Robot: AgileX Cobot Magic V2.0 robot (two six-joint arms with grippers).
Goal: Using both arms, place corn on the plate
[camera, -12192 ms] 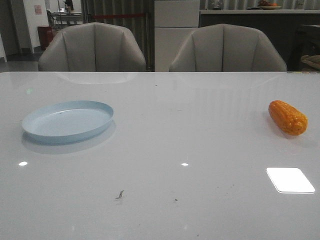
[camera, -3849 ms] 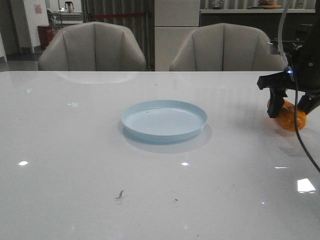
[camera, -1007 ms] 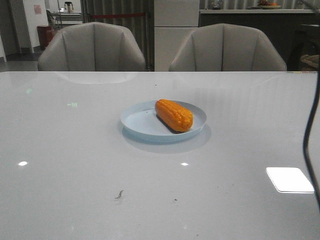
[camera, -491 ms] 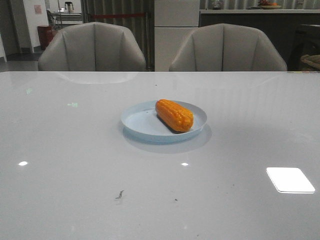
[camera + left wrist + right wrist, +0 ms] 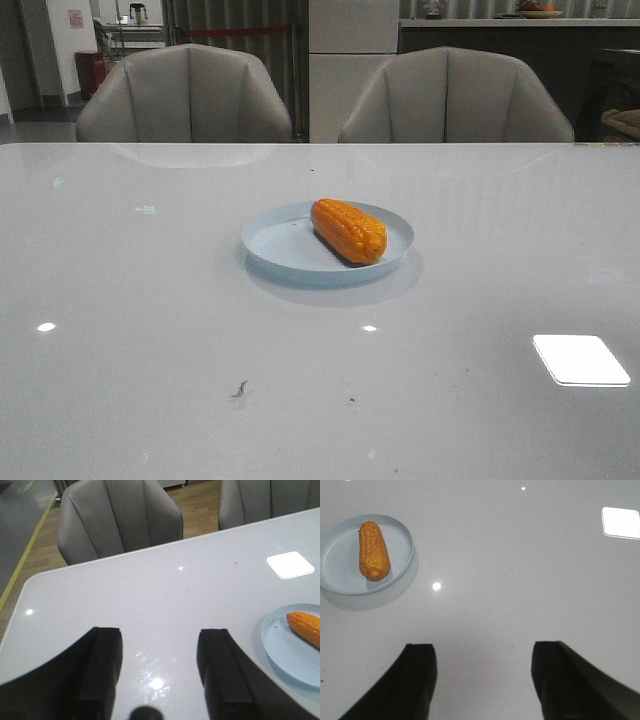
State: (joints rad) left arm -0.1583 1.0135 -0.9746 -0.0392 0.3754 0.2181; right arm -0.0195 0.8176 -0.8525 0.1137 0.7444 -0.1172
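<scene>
The corn [image 5: 349,230] lies on its side inside the plate [image 5: 275,247], toward the right half and slanted across it, one rounded end near the far rim and the other near the right rim; the plate sits mid-bench [image 5: 150,350]. Judging by this, the placing looks done. The cob looks stiff and light, likely a moulded model, with bumpy kernel rows that should give the fingers some bite, though its round body could roll on the smooth plate if nudged. Should it need taking up, the best hold would be across the thick middle, fingers closing on the two long sides, not on the tapering ends, where it could squirt out. The plate is shallow, thin and probably light, so it may slide on the glossy bench if pushed at the rim. The left end effector [image 5: 159,672] is spread wide over bare bench, holding nothing, the plate well off to one side. The right end effector [image 5: 482,680] is likewise spread and empty, well apart from the plate.
</scene>
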